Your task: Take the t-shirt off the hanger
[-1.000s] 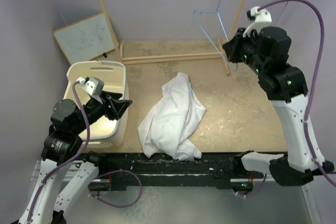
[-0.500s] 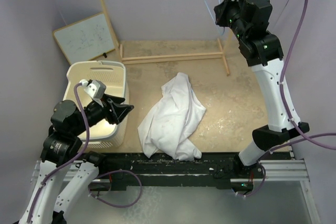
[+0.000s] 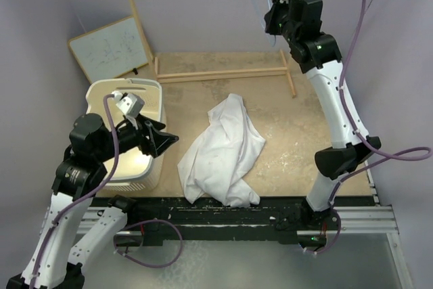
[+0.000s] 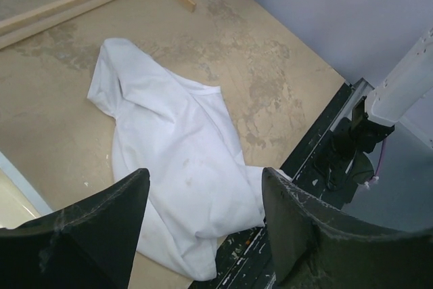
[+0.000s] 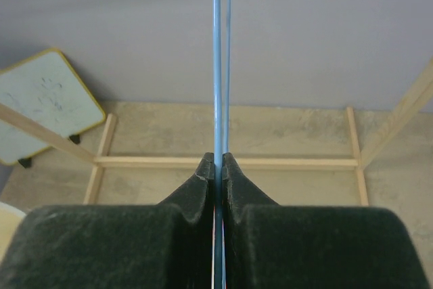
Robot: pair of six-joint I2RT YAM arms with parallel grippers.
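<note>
My right gripper (image 5: pixel 218 167) clamps the blue hanger (image 5: pixel 218 65), its wire rising straight from the jaws, high over the table's (image 3: pixel 311 120) far side. The t-shirt (image 3: pixel 223 150) lies crumpled mid-table, free of it, nearer my spread-fingered left gripper (image 4: pixel 204 177).

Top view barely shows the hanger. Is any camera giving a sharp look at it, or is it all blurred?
Right wrist: the thin light-blue wire hanger is crisp and evenly lit, pinched in the right gripper. Top external: it is only a faint line against the pale wall at the frame's top edge.
</note>
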